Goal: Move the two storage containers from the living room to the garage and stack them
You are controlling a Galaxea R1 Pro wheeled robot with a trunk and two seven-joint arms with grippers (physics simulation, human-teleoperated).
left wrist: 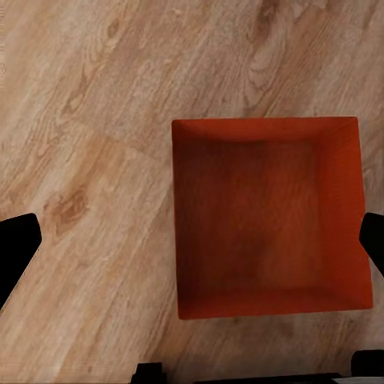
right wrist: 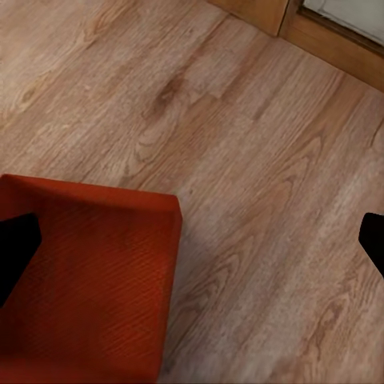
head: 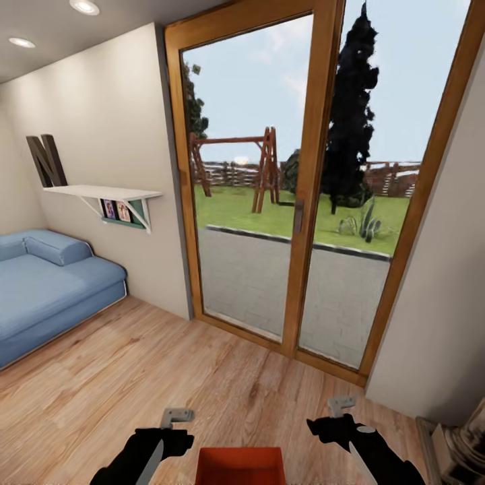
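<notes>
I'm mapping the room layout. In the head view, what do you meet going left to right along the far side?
Blue sofa → wall shelf → wood-framed glass door → plain wall.

Bin (head: 240,465): near part cut by bottom edge of head view; far rim and some inner wall visible. In right wrist view, bin (right wrist: 84,280) runs off two edges, one corner showing.

Left gripper (head: 176,416) and right gripper (head: 341,405): arms cut by bottom edge; finger gap too small to judge. Dark fingertips (left wrist: 16,252) barely enter left wrist view; same in right wrist view (right wrist: 16,248).

Sofa (head: 47,289): cut by left edge.

Pictures under shelf (head: 101,192): too small to read.

Object at lower right corner (head: 465,438): cut off, unidentifiable.
</notes>
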